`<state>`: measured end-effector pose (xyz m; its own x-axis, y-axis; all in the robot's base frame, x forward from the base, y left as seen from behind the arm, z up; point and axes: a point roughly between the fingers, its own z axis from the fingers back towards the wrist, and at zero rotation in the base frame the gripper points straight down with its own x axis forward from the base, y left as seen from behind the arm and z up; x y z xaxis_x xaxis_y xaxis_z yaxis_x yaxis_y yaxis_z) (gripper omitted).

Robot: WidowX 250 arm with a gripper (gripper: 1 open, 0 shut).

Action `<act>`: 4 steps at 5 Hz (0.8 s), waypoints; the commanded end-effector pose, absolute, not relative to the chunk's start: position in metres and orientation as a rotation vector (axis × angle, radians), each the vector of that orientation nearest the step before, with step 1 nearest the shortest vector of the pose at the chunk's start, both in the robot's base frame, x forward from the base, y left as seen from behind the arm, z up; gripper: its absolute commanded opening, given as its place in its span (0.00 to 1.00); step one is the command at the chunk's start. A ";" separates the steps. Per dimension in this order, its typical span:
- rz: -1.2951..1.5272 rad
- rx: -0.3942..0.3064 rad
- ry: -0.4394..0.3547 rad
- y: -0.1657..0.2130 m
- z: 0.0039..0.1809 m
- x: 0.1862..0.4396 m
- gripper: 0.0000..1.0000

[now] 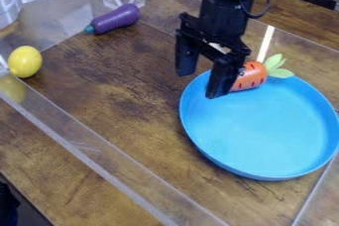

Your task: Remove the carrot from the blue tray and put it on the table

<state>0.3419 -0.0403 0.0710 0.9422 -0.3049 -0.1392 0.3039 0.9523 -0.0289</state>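
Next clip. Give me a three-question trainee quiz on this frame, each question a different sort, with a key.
1. True or false: the carrot lies on the table, clear of the blue tray.
2. Multiple choice: the end effector is (A) shut on the carrot, (B) open beside the carrot, (C) open over the eggplant.
3. Short answer: which object sits nearest the left edge of the picture?

Key
1. False: the carrot rests at the tray's far rim.
2. B: the jaws are open and point down, with the nearer finger in front of the carrot's tip.
3. The yellow lemon.
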 end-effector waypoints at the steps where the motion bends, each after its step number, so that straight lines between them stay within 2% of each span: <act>1: -0.343 -0.003 0.079 -0.049 0.085 0.356 1.00; 4: -0.380 0.003 0.053 -0.060 0.084 0.375 1.00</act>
